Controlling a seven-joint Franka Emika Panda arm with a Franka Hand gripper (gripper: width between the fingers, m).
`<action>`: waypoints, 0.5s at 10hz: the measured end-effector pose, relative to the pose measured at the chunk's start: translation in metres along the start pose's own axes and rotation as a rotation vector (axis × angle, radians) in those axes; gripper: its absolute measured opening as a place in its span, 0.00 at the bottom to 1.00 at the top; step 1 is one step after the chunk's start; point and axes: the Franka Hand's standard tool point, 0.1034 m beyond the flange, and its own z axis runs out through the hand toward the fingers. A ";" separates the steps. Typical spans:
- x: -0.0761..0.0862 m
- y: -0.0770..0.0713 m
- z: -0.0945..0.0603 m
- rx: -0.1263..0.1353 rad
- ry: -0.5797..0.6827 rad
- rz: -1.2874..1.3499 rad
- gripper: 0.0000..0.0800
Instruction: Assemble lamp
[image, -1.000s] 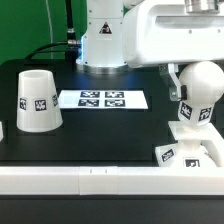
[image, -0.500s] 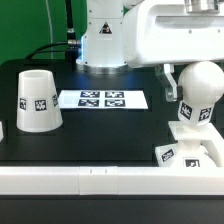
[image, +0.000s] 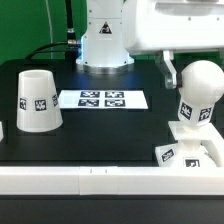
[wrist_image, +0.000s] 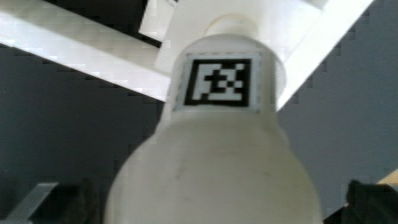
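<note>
The round-headed bulb (image: 198, 95) stands upright with its stem in the flat square base (image: 186, 150) at the exterior view's right. My gripper (image: 180, 68) is open above and around the bulb's head; one dark finger (image: 168, 70) shows beside it. In the wrist view the bulb (wrist_image: 222, 150) fills the space between my gripper's (wrist_image: 210, 205) dark fingertips (wrist_image: 32, 205), which stand off its sides, and the base (wrist_image: 107, 50) lies beyond. The tapered shade (image: 37, 100) stands mouth down at the exterior view's left, far from the gripper.
The marker board (image: 102, 99) lies flat in the middle of the black table. A low white wall (image: 100, 180) runs along the table's front edge. The arm's own pedestal (image: 105, 40) stands at the back.
The arm and gripper have risen a little off the bulb. The bulb stays standing on the base, and the shade has not moved.
</note>
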 end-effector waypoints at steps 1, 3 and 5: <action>0.001 0.000 -0.007 -0.002 0.003 -0.001 0.87; 0.001 0.001 -0.009 -0.002 0.001 -0.001 0.87; 0.001 0.000 -0.009 -0.002 0.000 -0.001 0.87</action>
